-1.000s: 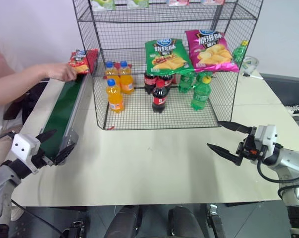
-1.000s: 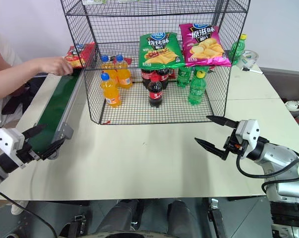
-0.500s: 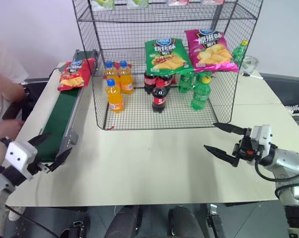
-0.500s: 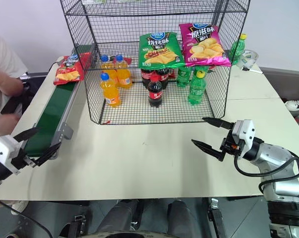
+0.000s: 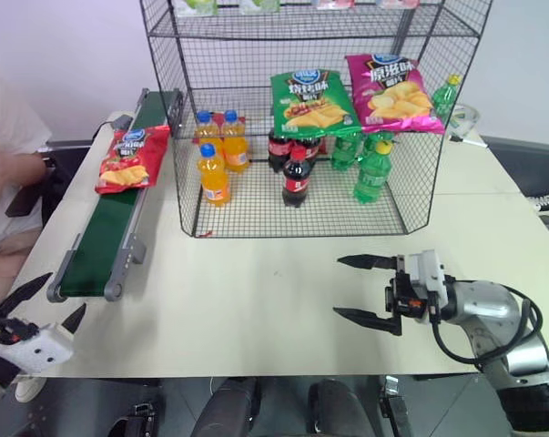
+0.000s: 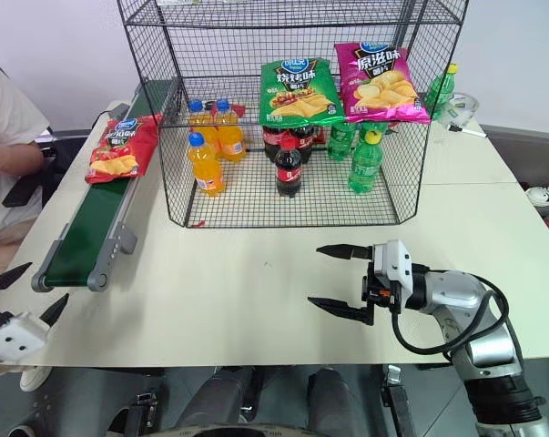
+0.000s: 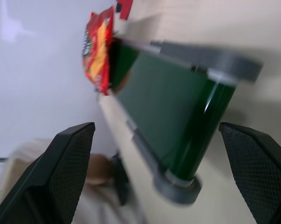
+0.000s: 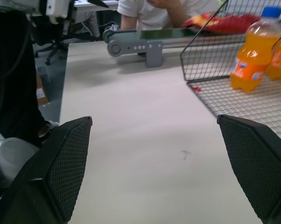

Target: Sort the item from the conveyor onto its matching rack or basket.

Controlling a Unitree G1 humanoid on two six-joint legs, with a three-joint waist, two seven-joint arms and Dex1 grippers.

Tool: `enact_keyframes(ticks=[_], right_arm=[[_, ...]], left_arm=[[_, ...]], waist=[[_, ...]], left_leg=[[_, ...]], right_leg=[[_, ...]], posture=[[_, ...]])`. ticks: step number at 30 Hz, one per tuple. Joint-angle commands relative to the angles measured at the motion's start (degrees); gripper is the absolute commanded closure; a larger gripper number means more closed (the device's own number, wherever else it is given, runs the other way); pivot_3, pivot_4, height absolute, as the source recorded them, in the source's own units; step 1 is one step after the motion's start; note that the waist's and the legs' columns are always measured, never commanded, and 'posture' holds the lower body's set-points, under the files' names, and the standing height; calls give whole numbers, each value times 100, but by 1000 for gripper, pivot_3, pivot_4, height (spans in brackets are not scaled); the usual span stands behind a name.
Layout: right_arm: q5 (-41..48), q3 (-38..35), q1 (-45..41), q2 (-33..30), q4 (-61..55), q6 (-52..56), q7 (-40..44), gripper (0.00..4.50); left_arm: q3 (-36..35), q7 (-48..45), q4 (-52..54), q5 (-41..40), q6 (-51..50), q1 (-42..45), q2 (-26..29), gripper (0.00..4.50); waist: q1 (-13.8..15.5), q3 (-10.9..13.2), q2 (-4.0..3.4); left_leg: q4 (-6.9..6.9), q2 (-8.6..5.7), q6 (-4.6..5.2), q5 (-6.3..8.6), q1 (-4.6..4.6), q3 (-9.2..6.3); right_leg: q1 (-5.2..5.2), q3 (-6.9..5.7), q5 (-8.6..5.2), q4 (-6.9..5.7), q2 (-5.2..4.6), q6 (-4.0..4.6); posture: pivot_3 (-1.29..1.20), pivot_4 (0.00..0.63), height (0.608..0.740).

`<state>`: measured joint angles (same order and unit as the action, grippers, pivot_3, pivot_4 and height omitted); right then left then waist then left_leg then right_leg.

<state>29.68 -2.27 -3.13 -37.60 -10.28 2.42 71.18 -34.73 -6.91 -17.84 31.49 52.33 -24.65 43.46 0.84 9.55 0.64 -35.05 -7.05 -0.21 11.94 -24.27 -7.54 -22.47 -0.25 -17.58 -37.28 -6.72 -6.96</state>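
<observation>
The item, a red chip bag (image 5: 126,159), lies flat on the conveyor (image 5: 106,232), about midway along the dark-green belt. To the conveyor's right stands the black wire rack (image 5: 292,234). Off the table's near left corner, short of the belt's near end, my left gripper (image 5: 66,291) is open and empty. Its wrist view looks up the conveyor (image 7: 173,102) to the bag (image 7: 97,46). My right gripper (image 6: 314,274) hovers open and empty over the bare tabletop in front of the rack, pointing left.
In the rack, a green chip bag (image 5: 309,100) and a magenta chip bag (image 5: 391,91) rest above orange bottles (image 5: 213,173), cola bottles (image 5: 295,177) and green bottles (image 5: 371,171). A person (image 5: 5,137) sits at the left beside the conveyor.
The person's hand let go of the red bag and drew back; the bag rode down the belt toward me. My left gripper pulled back and rolled. My right gripper swung left.
</observation>
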Motion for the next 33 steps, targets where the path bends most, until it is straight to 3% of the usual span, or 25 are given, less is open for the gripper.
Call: enact_keyframes(ticks=[1, 13, 33], right_arm=[[41, -21, -57, -75, 5, -41, 155, 0], [300, 64, -35, -75, -127, 362, 412, 0], [212, 17, -15, -92, -54, 311, 277, 0]], left_arm=[[-47, 984, -4, 759, 78, -197, 152, 26], [666, 2514, -177, 1454, -626, -124, 493, 26], [1527, 3108, -251, 1296, -1151, 98, 772, 26]], waist=[[-2, 0, -2], [-8, -1, 0], [-10, -2, 1]], left_leg=[[1, 0, 0, 0, 0, 0], [-4, 0, 0, 0, 5, 0], [-5, 0, 1, -1, 10, 1]], right_leg=[[-1, -1, 0, 0, 0, -1], [1, -3, 6, -12, 4, -11], [1, -3, 8, -21, 4, -16]], posture=[[0, 150, 740], [0, 150, 740], [0, 150, 740]])
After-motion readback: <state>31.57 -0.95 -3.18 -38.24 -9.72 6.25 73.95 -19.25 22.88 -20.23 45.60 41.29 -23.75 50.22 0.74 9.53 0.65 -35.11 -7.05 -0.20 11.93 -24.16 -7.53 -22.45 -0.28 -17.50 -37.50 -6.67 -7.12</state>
